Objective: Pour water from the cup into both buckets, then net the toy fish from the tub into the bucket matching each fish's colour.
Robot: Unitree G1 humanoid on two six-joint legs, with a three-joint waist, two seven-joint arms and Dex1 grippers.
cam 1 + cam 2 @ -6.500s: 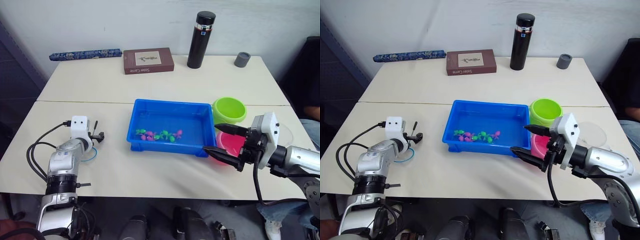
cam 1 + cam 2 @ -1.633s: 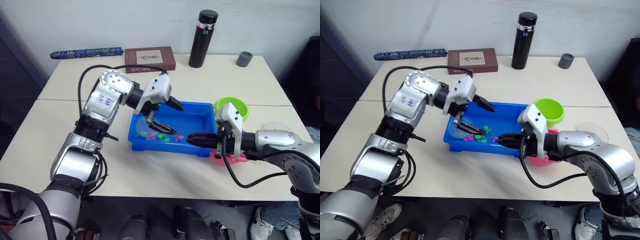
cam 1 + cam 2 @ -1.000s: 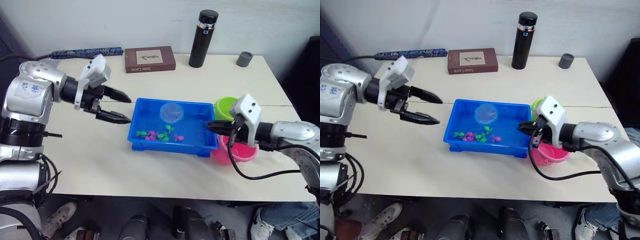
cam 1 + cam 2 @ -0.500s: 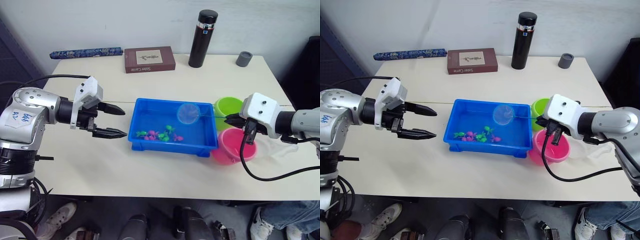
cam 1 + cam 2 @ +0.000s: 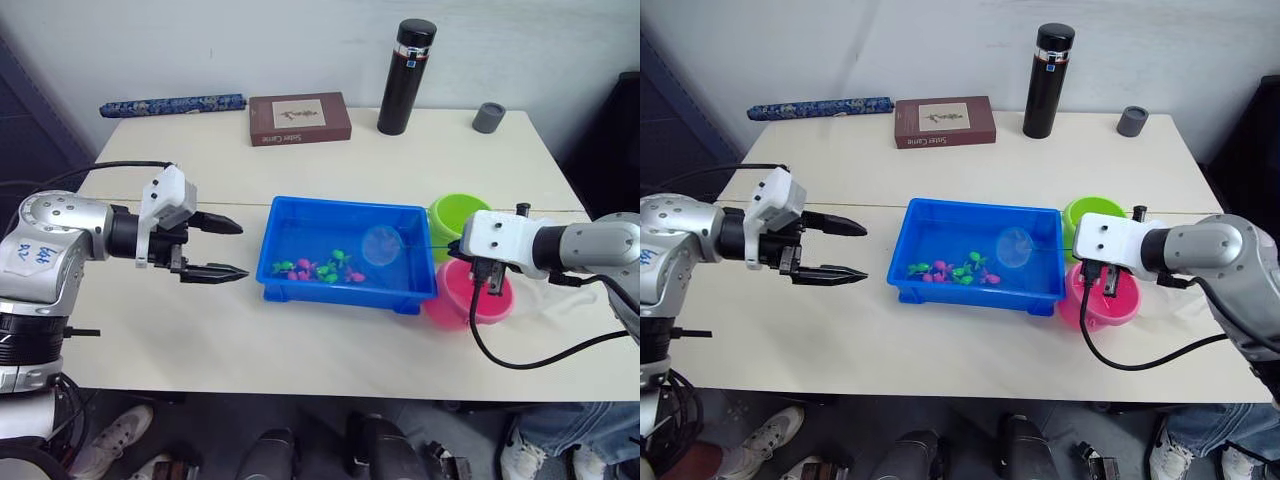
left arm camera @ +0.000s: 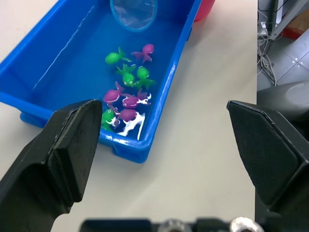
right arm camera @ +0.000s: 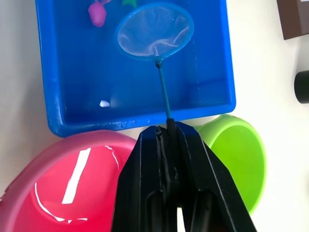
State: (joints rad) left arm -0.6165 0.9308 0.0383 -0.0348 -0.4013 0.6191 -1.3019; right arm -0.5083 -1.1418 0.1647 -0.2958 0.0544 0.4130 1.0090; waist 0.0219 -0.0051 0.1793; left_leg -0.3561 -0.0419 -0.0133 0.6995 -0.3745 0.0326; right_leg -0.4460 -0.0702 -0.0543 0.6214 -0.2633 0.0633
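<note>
**Desk:** Where does the net stand, and who has it?

**Photographer:** The right gripper (image 7: 166, 133) is clamped shut on the net's (image 7: 154, 37) thin dark handle. The hoop hangs over the tub's (image 5: 300, 290) end nearest the buckets, with the toy fish (image 5: 318, 268) clustered farther along the tub toward the left gripper (image 5: 228, 248). That one waits beside the tub's far short side, its fingers spread wide and holding nothing.

**Desk:** Which way does the net lie?

**Photographer:** Its long axis runs along the tub's length. The handle end sits over the tub's rim between the green bucket (image 5: 458, 215) and the pink bucket (image 5: 465, 300), and the hoop points inward toward the fish.

**Desk:** What could spoil the scoop?

**Photographer:** As I judge it, the grip sits at the very end of a slim handle, so drag through the water could twist or slip it. The colours lie mixed together, too, so one dip may lift a green fish with a pink one.
</note>
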